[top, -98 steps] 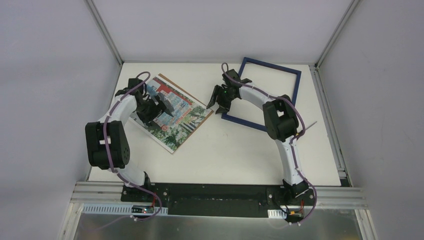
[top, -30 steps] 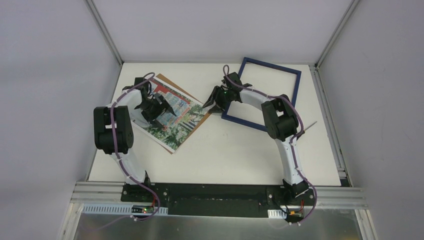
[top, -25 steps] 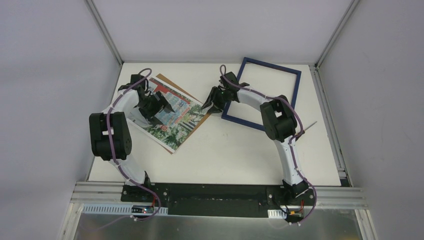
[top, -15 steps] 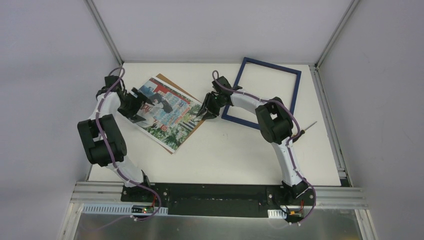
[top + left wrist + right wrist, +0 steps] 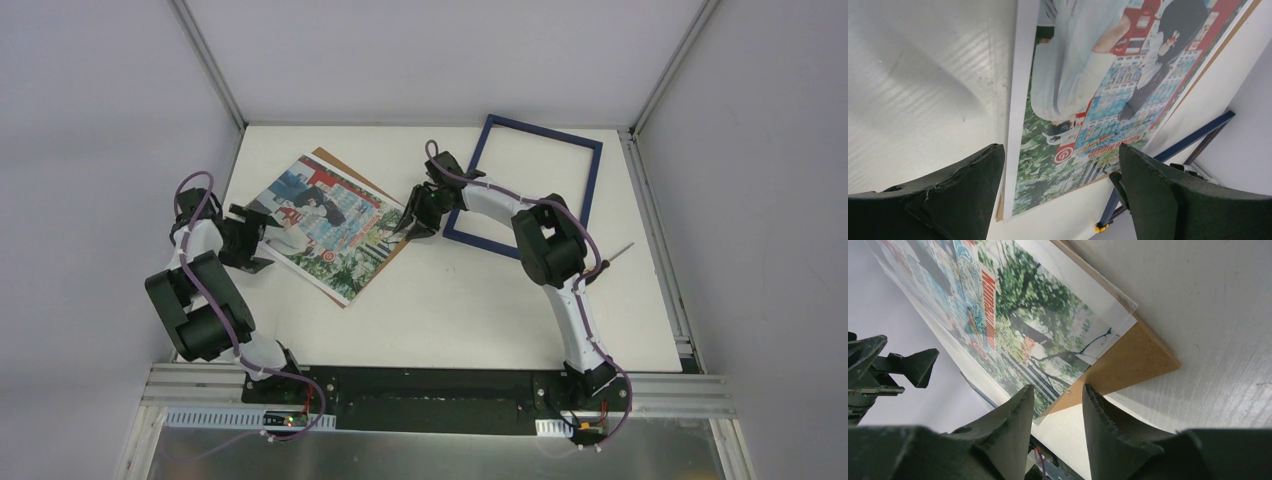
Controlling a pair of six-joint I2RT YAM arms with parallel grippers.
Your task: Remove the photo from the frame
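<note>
1. The photo (image 5: 325, 215) lies face up on the left half of the table (image 5: 470, 300), already out of the frame (image 5: 545, 131), which sits empty at the far right. The print rests on a brown backing board (image 5: 1128, 365), and a clear sheet (image 5: 1118, 307) seems to cover it near that corner.
2. The right gripper (image 5: 1058, 395) is low beside the stack's right corner. Its fingers are parted partway and, as far as the wrist view shows, nothing is pinched between them.
3. The left gripper (image 5: 1060, 155) is spread wide at the photo's left edge and holds nothing.
4. What is left, I judge, is to bring the print away alone. The left fingers should close on the white border only, with one pad slipped under the paper rather than under the board.
5. The right fingers would serve best pressing the board's corner down, so the stack does not slide as the paper lifts.
6. Lift slowly and at a shallow angle — thin paper creases easily, and the clear sheet may cling to it and come up too.
</note>
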